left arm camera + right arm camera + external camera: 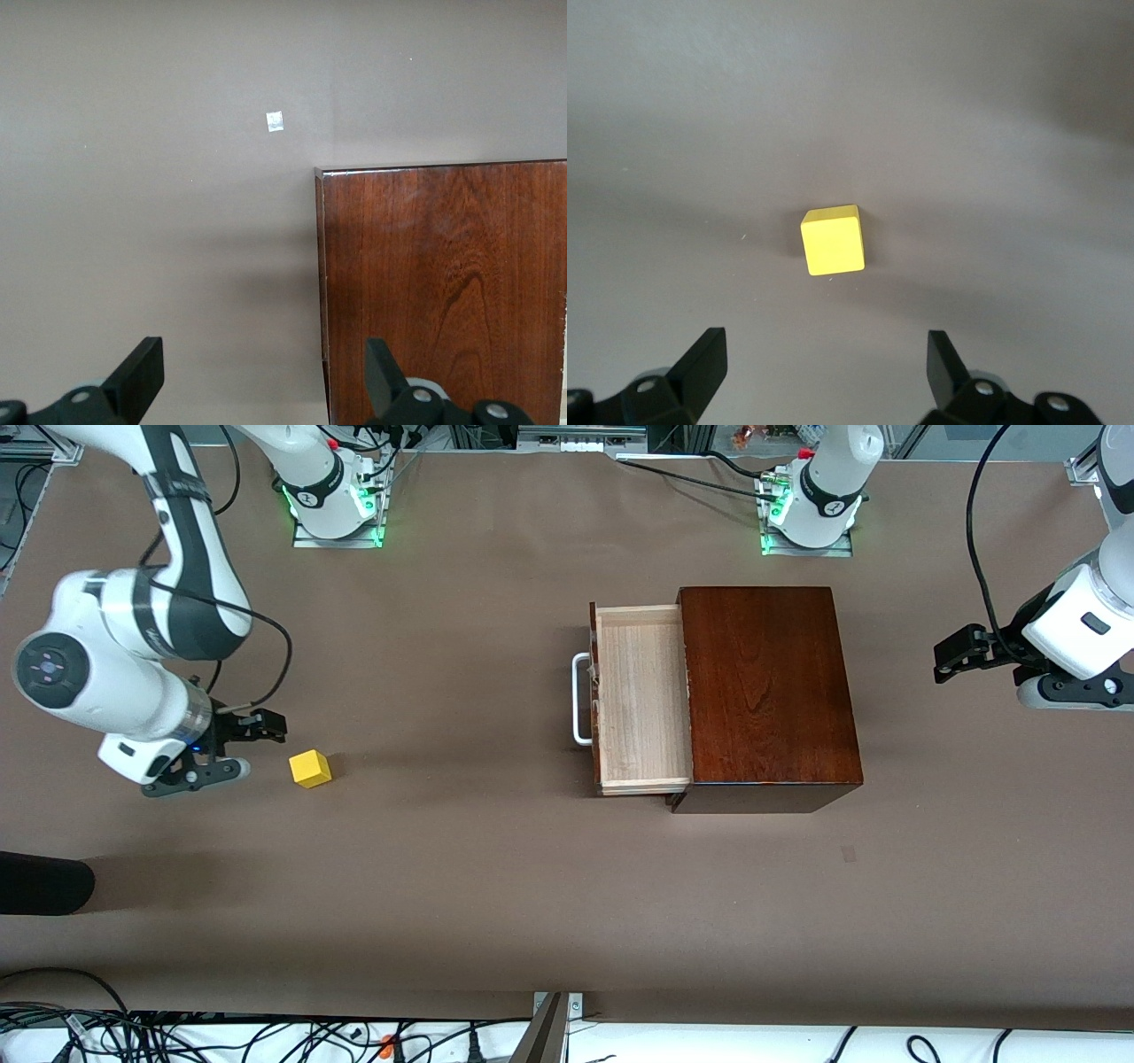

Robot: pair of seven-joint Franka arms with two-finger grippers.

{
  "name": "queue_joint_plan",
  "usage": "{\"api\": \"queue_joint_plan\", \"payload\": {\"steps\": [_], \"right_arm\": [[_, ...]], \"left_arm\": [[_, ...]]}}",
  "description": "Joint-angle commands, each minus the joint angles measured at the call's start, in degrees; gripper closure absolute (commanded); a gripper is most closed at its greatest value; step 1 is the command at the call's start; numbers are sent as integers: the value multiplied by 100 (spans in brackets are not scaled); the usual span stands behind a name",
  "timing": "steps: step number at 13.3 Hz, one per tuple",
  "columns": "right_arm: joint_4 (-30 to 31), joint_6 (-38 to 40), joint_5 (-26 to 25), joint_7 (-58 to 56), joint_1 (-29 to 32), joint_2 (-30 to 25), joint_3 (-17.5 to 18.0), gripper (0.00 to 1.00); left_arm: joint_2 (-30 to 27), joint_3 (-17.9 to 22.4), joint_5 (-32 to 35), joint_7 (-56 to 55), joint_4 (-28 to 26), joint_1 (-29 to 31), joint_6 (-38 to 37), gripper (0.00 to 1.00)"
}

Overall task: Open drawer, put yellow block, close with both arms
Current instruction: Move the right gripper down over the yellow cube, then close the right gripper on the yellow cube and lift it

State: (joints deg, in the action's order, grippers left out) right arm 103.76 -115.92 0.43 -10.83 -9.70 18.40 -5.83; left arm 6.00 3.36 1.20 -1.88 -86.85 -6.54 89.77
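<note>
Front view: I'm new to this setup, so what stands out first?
The dark mahogany box with its pale-wood drawer pulled open. The yellow block sits on the table toward the right arm's end, the open right gripper beside it. The open left gripper waits past the box.

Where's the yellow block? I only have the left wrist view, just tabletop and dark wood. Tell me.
Observer: The yellow block sits on the table toward the right arm's end, apart from the box.
Operator: Report the drawer.
Observer: The drawer is pulled out, its tray empty.
Operator: Give me the right gripper.
Observer: The right gripper is open, beside the block, not touching it.
Operator: And mine.
Observer: The left gripper is open, off the box's closed end, holding nothing.
</note>
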Motion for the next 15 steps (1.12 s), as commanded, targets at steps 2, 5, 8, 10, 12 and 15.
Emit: {"api": "queue_joint_plan", "payload": {"steps": [2, 5, 8, 10, 12, 15], "right_arm": [[180, -421, 106, -191, 39, 382, 38, 0], [224, -694, 106, -288, 39, 611, 47, 0], [478, -1264, 106, -288, 39, 813, 47, 0], [828, -1694, 115, -288, 39, 849, 47, 0], [1023, -2030, 115, -279, 39, 936, 47, 0], [1024, -2136, 115, -279, 48, 1033, 56, 0]], "left_arm": [[33, -2, 47, 39, 142, 4, -109, 0], [33, -2, 47, 39, 142, 4, -109, 0], [33, -2, 47, 39, 142, 4, -109, 0], [24, -3, 47, 39, 142, 4, -109, 0], [24, -2, 47, 39, 151, 4, -109, 0], [6, -11, 47, 38, 151, -5, -118, 0]]}}
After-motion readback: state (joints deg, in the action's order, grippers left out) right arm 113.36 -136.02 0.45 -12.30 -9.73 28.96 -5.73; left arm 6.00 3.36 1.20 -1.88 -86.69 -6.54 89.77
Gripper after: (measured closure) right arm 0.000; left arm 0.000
